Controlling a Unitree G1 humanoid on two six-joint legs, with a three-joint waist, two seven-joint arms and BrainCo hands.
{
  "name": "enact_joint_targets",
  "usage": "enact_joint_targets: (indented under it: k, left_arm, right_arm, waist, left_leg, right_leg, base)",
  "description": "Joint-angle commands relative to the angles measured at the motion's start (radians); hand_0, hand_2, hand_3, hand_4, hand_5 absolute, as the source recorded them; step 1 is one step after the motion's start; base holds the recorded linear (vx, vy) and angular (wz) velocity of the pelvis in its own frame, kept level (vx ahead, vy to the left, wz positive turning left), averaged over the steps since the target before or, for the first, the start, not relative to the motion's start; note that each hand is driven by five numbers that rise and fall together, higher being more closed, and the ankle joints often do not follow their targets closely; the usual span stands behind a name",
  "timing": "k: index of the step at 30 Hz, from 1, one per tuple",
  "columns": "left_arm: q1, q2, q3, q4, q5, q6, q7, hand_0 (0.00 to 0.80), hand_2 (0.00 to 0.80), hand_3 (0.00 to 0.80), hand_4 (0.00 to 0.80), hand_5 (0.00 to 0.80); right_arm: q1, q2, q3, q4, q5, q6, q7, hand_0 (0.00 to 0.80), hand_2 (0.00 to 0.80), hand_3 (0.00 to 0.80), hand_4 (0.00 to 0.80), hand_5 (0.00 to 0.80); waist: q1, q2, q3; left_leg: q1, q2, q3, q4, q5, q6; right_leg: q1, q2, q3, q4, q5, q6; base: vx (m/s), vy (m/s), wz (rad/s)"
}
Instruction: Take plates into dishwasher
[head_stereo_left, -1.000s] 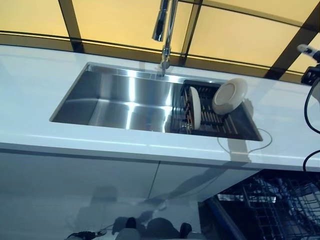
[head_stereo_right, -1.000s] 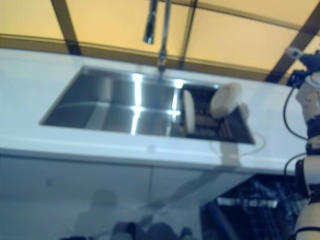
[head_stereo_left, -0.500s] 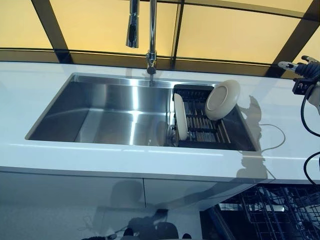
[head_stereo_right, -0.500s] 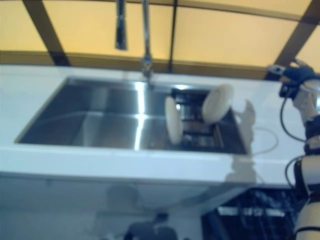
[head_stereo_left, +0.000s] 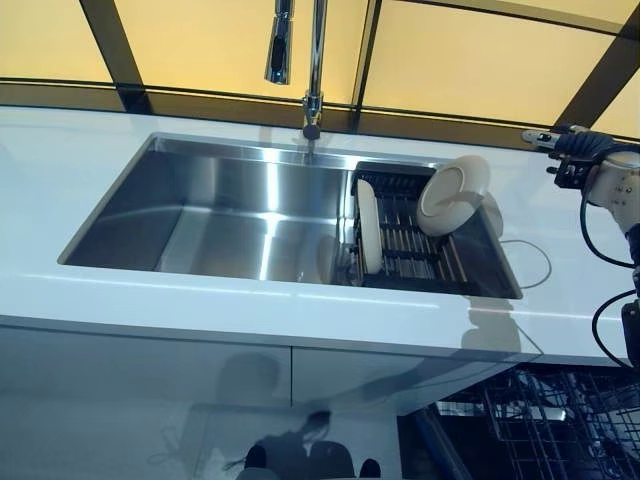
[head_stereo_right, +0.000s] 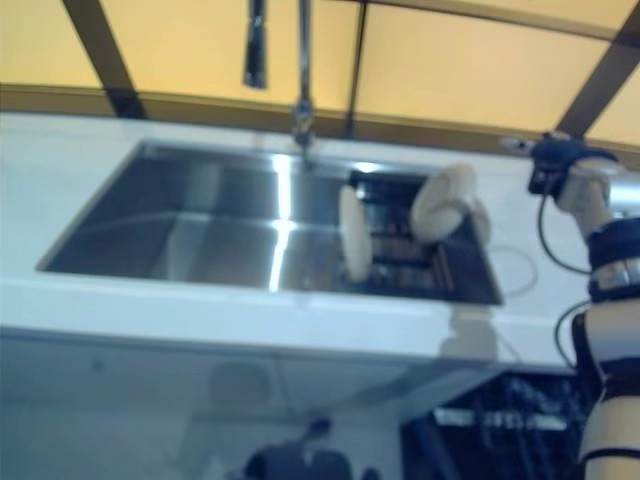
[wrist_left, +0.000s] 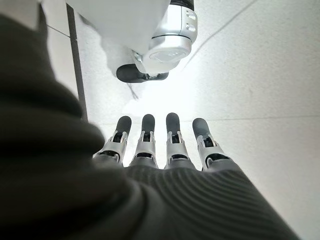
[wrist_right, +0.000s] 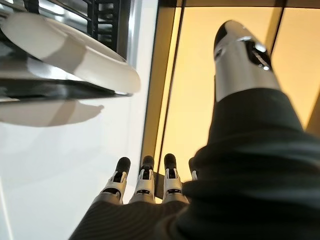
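Plates sit in the dark dish rack at the right end of the stainless sink, and neither is in my grasp. One cream plate stands upright on edge at the rack's left side; the other round plate leans tilted against the rack's far right corner, its rim rising above the sink edge. I see the same leaning plate close up in the right wrist view, resting on the rack bars.

My right robot hand hovers above the white bench to the right of the sink, near the leaning plate but apart from it. In its wrist view the fingers run straight out, relaxed, holding nothing. My left robot hand shows only in its own wrist view, fingers straight and empty, pointing down toward a pale floor.

A tall chrome faucet rises behind the sink's middle. Below the bench at the lower right, the wire dishwasher rack stands pulled out.
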Motion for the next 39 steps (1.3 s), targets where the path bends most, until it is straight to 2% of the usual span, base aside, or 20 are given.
enact_joint_targets:
  k: [1, 10, 28, 39]
  left_arm:
    - [-0.071, 0.038, -0.049, 0.042, -0.048, 0.014, 0.029, 0.000, 0.000, 0.000, 0.000, 0.000]
    - [-0.083, 0.035, -0.051, 0.035, -0.079, 0.027, 0.044, 0.000, 0.000, 0.000, 0.000, 0.000]
    - [-0.078, 0.040, -0.056, 0.045, -0.062, 0.022, 0.042, 0.000, 0.000, 0.000, 0.000, 0.000]
    - [-0.088, 0.041, -0.055, 0.022, -0.135, -0.053, 0.063, 0.000, 0.000, 0.000, 0.000, 0.000]
  right_arm:
    - [-0.178, -0.036, 0.062, -0.067, 0.031, -0.041, -0.049, 0.000, 0.000, 0.000, 0.000, 0.000]
    - [-0.191, -0.043, 0.073, -0.054, 0.035, -0.032, -0.025, 0.000, 0.000, 0.000, 0.000, 0.000]
    - [-0.221, -0.052, 0.094, 0.005, -0.013, -0.020, 0.026, 0.000, 0.000, 0.000, 0.000, 0.000]
    - [-0.218, -0.031, 0.102, -0.006, -0.017, -0.024, 0.008, 0.000, 0.000, 0.000, 0.000, 0.000]
  waist:
    - [-0.005, -0.013, 0.074]
    - [-0.007, -0.007, 0.096]
    - [-0.006, -0.013, 0.092]
    - [-0.002, -0.009, 0.111]
  left_leg:
    - [-0.018, -0.020, -0.021, -0.005, -0.014, 0.026]
    - [-0.032, -0.020, -0.024, -0.005, -0.009, 0.024]
    - [-0.008, -0.015, -0.023, -0.005, -0.017, 0.021]
    - [-0.019, -0.016, -0.028, -0.005, -0.014, 0.020]
  right_leg:
    - [0.000, -0.045, -0.008, -0.001, 0.013, 0.051]
    - [-0.008, -0.047, -0.009, -0.001, 0.012, 0.048]
    - [0.015, -0.041, -0.003, -0.001, 0.000, 0.046]
    - [0.008, -0.040, 0.000, -0.001, -0.001, 0.043]
  base:
    - [0.000, 0.000, 0.00]
    - [0.000, 0.000, 0.00]
    - [0.002, -0.001, 0.00]
    - [0.000, 0.000, 0.00]
